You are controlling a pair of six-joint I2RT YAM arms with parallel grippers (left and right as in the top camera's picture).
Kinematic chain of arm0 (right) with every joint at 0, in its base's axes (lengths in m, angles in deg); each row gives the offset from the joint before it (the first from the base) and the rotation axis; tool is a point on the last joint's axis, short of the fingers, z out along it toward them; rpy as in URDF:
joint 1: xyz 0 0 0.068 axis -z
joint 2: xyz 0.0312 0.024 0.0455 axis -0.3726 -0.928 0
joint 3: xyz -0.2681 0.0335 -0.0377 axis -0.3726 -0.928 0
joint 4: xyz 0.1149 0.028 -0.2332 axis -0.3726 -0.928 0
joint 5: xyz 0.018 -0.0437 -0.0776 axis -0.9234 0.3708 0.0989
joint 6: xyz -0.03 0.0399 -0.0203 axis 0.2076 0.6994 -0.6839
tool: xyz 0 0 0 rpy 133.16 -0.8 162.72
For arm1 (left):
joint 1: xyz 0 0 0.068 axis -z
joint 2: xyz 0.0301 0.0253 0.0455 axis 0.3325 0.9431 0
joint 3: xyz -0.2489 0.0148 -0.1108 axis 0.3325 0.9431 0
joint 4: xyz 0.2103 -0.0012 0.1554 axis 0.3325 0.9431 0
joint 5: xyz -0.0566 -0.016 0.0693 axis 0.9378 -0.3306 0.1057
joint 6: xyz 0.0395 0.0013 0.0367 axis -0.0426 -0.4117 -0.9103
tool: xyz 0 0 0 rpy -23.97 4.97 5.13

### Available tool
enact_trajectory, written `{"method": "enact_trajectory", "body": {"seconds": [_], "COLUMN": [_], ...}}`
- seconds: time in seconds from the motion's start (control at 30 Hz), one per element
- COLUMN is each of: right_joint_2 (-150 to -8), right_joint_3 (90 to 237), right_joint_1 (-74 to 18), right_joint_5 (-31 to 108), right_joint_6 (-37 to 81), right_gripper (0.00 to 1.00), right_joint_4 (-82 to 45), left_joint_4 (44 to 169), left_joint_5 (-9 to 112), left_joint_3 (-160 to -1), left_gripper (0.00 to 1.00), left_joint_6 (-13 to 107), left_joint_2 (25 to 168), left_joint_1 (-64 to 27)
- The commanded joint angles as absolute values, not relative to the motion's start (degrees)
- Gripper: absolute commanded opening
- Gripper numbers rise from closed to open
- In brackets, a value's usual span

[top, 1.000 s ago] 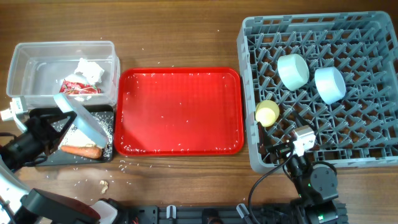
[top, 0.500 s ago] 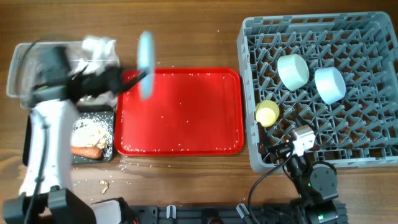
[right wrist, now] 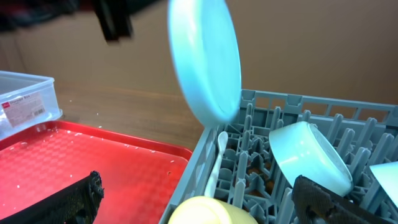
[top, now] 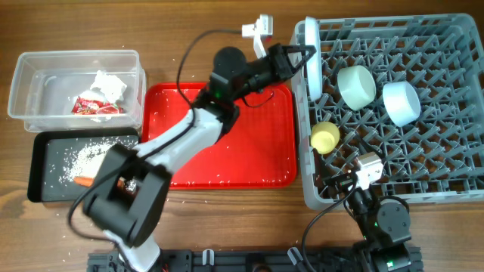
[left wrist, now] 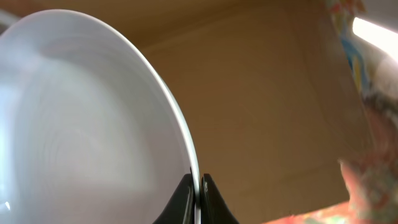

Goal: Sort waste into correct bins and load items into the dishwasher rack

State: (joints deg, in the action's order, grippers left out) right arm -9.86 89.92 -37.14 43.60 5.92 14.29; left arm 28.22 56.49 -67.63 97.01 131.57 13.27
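My left gripper (top: 301, 59) is shut on the rim of the pale blue plate (top: 311, 69) and holds it on edge above the left side of the grey dishwasher rack (top: 454, 195). The plate fills the left wrist view (left wrist: 87, 124) and shows in the right wrist view (right wrist: 205, 62). Two blue-green bowls (top: 356, 85) (top: 401, 102), the yellow cup (top: 325, 137) and the white spoon (right wrist: 214, 163) sit in the rack. My right gripper (right wrist: 205, 199) is open and empty at the rack's front left corner. The tissue (top: 110, 85) and wrapper (top: 92, 106) lie in the clear tub (top: 45, 68). The carrot (top: 85, 180) and crumbs (top: 79, 156) lie in the black tray (top: 41, 162).
The flat red tray (top: 227, 159) lies between the bins and the rack, with small crumbs on it. My left arm stretches across it from the front left.
My left arm swung the plate from above the black tray rightward over the red tray to the rack's left edge. The right arm stayed still.
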Motion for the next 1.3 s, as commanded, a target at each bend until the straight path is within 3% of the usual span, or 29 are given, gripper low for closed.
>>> {"method": "enact_trajectory", "body": {"seconds": [0.0, 0.07, 0.13, 0.17, 0.2, 0.47, 0.63, 0.7, 0.9, 1.07, 1.27], "right_joint_2": [-9.5, -9.5, -9.5, -9.5, -9.5, -9.5, -9.5, -9.5, -9.5, -9.5, -9.5], "right_joint_3": [89.9, 89.9, 89.9, 89.9, 89.9, 89.9, 89.9, 89.9, 89.9, 89.9, 89.9], "right_joint_1": [-37.0, -37.0, -37.0, -37.0, -37.0, -37.0, -37.0, -37.0, -37.0, -37.0, -37.0], "right_joint_5": [43.1, 43.1, 43.1, 43.1, 43.1, 43.1, 43.1, 43.1, 43.1, 43.1, 43.1], "right_joint_6": [5.4, 5.3, 5.3, 5.3, 5.3, 5.3, 5.3, 5.3, 5.3, 5.3, 5.3], "right_gripper": [1.00, 1.00, 1.00, 1.00, 1.00, 1.00, 1.00, 1.00, 1.00, 1.00, 1.00], "right_joint_4": [14.4, 14.4, 14.4, 14.4, 14.4, 14.4, 14.4, 14.4, 14.4, 14.4, 14.4], "left_joint_4": [26.9, 27.4, 28.0, 28.5, 29.8, 62.2, 93.9, 101.7, 118.0, 127.1, 113.9], "left_joint_5": [53.9, 53.9, 53.9, 53.9, 54.3, 57.6, 42.8, 35.0, 27.1, 17.8, 15.8], "left_joint_3": [-67.6, -67.6, -67.6, -67.6, -67.6, -67.6, -67.6, -67.6, -67.6, -67.0, -56.7], "left_gripper": [0.04, 0.09, 0.42, 0.78, 0.99, 0.99, 0.99, 1.00, 1.00, 1.00, 1.00], "left_joint_6": [104.8, 100.2, 95.3, 94.0, 91.9, 69.9, 51.8, 49.7, 49.6, 43.2, 37.4], "left_joint_2": [136.2, 136.7, 136.7, 136.7, 136.5, 122.9, 102.0, 94.4, 74.7, 66.8, 64.4], "left_joint_1": [13.3, 13.1, 12.8, 12.5, 12.0, 3.4, -0.7, -0.3, -0.3, -0.3, -2.4]}}
